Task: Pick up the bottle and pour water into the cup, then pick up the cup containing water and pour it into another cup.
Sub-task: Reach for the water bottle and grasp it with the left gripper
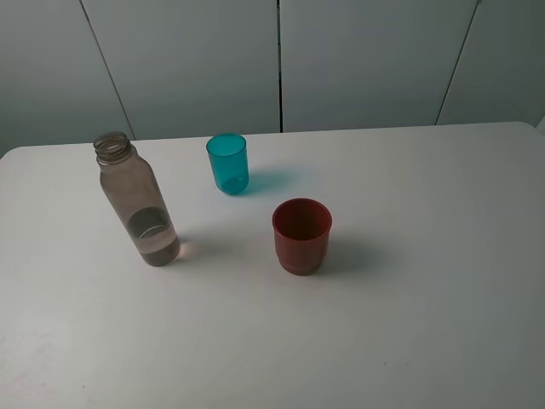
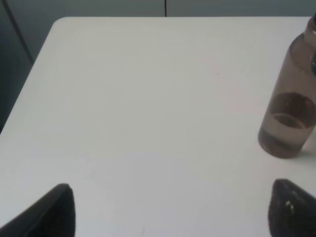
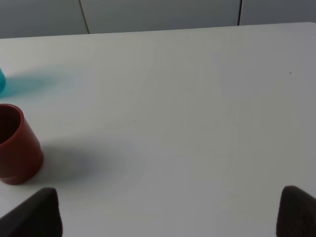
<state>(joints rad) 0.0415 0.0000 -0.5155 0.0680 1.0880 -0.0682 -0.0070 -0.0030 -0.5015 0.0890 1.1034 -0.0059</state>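
The bottle (image 1: 136,204) stands upright and uncapped on the left part of the white table (image 1: 409,324), with water in its lowest portion only. The teal cup (image 1: 228,164) stands upright farther back, near the centre; the red cup (image 1: 301,236) stands nearer the front, to its right — all three apart. Left claw (image 2: 173,205): spread wide, holding nothing, clear of the bottle. Right claw (image 3: 170,210): spread wide, holding nothing — clear of the red cup.
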